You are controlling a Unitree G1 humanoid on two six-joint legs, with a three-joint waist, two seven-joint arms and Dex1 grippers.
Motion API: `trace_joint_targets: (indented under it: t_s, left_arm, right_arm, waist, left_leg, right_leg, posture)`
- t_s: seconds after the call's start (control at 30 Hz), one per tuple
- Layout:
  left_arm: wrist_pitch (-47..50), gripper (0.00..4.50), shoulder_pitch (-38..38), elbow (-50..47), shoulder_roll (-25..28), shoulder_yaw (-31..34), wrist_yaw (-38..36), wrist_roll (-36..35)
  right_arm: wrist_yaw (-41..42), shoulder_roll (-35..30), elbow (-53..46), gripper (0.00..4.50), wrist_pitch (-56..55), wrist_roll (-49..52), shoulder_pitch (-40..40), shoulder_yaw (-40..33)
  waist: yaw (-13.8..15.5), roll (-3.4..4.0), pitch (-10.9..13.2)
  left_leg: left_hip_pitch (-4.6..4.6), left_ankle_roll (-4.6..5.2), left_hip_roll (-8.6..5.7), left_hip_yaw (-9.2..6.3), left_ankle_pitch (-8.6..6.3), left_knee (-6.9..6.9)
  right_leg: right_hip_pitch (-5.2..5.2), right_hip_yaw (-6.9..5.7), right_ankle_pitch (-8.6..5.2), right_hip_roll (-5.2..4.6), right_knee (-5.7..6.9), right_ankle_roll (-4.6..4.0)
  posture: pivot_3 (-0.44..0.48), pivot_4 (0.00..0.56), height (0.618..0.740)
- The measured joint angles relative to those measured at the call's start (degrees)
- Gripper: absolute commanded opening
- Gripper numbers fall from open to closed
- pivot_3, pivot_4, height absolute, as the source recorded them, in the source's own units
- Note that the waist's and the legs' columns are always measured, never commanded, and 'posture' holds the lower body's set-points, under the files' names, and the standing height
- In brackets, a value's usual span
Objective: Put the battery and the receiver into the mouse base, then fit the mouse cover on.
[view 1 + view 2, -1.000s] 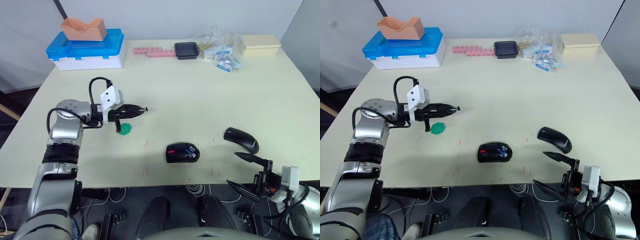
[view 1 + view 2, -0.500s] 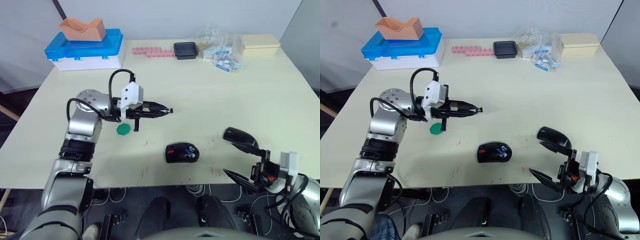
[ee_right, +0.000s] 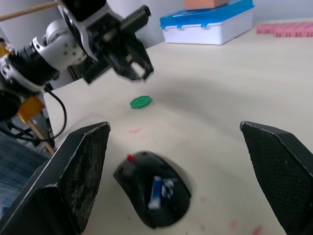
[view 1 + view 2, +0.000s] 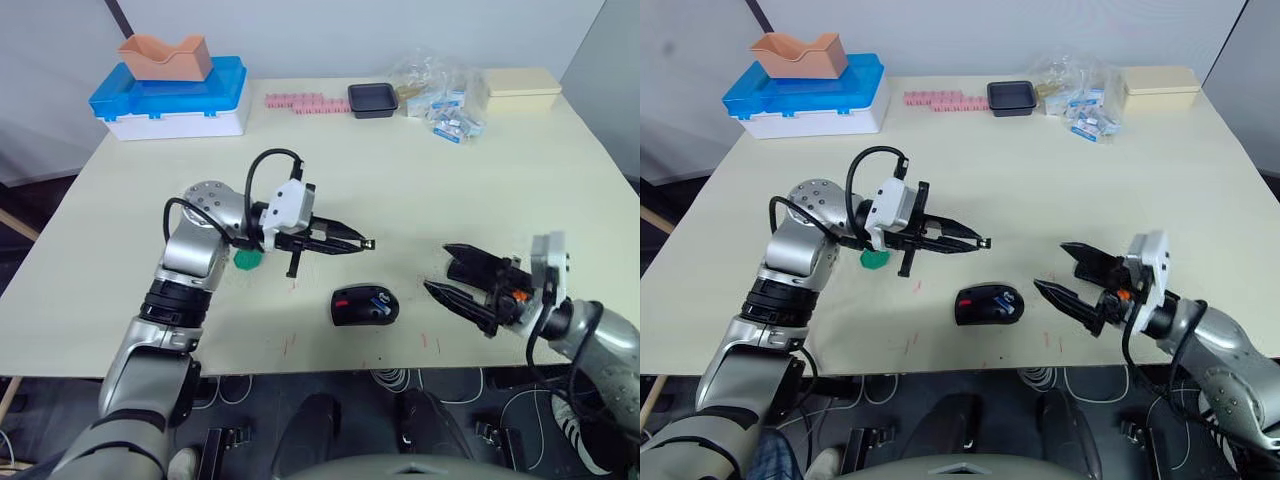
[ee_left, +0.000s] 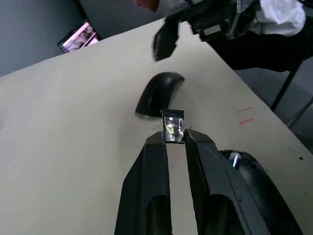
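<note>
Both claws, left (image 4: 366,243) and right (image 4: 1058,269), have moved toward one mouse base (image 4: 365,304).

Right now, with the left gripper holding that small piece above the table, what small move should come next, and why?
Probably bring the right gripper over to take the piece from the left gripper. Its fingers pinch the receiver at their tips, while the base lies open on the table with the battery already inside. The right gripper hangs open beside the base.

no readable text, labels, brands or numbers on anything in view
</note>
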Motion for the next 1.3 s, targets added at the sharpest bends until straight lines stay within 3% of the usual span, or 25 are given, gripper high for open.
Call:
trace_joint_targets:
  t_s: [0.3,0.5,0.6,0.8,0.9,1.0,1.07,1.3]
  left_arm:
    - [-0.99,0.02,-0.42,-0.02,-1.06,-0.52,-0.73,0.00]
    - [-1.29,0.02,-1.10,0.14,-1.12,-1.25,-0.85,0.04]
    - [-1.27,0.02,-1.43,0.21,-1.11,-1.81,-0.91,0.07]
    - [-0.96,0.02,-1.75,0.22,-0.63,-2.33,-0.92,0.23]
    - [-0.26,0.02,-1.81,0.20,-0.22,-2.33,-0.91,0.24]
    - [0.22,0.02,-1.81,0.16,0.23,-2.33,-0.80,0.26]
    - [0.41,0.02,-1.81,0.17,0.39,-2.35,-0.69,0.45]
    - [0.55,0.02,-1.81,0.16,0.44,-2.35,-0.53,0.76]
  right_arm:
    - [-21.15,-6.26,1.76,4.50,21.17,24.79,-12.71,-0.12]
    - [-41.68,-8.62,6.33,4.50,22.69,49.85,-17.18,6.37]
    - [-49.59,-5.87,7.22,4.50,20.36,56.26,-19.08,9.33]
    - [-59.04,4.77,8.75,4.50,17.74,56.98,-21.09,11.12]
    - [-63.15,7.11,10.24,3.59,17.82,57.28,-21.95,10.98]
    - [-64.89,8.15,10.57,2.11,18.64,57.29,-21.99,10.90]
    - [-64.92,8.18,10.58,1.67,19.03,57.47,-22.23,10.88]
    - [-64.51,7.81,10.63,1.67,20.55,57.66,-22.80,10.86]
  waist:
    - [0.02,-0.11,0.07]
    - [-0.04,-0.18,0.11]
    - [-0.15,-0.28,0.17]
    - [-0.19,-0.29,0.19]
    - [-0.14,-0.29,0.19]
    - [-0.16,-0.29,0.19]
    - [-0.20,-0.29,0.19]
    - [-0.33,-0.29,0.19]
  left_leg:
    - [-0.12,0.01,0.04,-0.02,0.00,-0.01]
    - [-0.23,0.02,0.06,-0.02,0.00,-0.01]
    - [-0.24,0.02,0.06,-0.01,0.00,-0.01]
    - [-0.25,0.02,0.06,-0.02,0.00,-0.02]
    - [-0.26,0.02,0.05,-0.03,0.00,-0.02]
    - [-0.38,0.02,0.05,-0.03,0.00,-0.03]
    - [-0.45,0.02,0.05,-0.02,0.00,-0.03]
    - [-0.65,0.02,0.05,-0.03,0.00,-0.03]
  right_leg:
    - [-0.04,-0.02,0.01,-0.03,-0.07,-0.02]
    - [-0.14,-0.01,0.02,-0.04,-0.08,-0.04]
    - [-0.15,-0.01,0.02,-0.02,-0.09,-0.04]
    - [-0.18,0.00,0.02,0.01,-0.08,-0.04]
    - [-0.18,-0.01,0.02,0.00,-0.09,-0.04]
    - [-0.32,0.00,0.02,0.00,-0.09,-0.04]
    - [-0.38,0.00,0.03,0.00,-0.08,-0.04]
    - [-0.60,-0.01,0.04,0.01,-0.04,-0.07]
  posture:
    - [0.000,0.150,0.740]
    - [0.000,0.150,0.740]
    - [0.000,0.150,0.740]
    - [0.000,0.150,0.740]
    - [0.000,0.150,0.740]
    - [0.000,0.150,0.740]
    - [0.000,0.150,0.740]
    - [0.000,0.150,0.740]
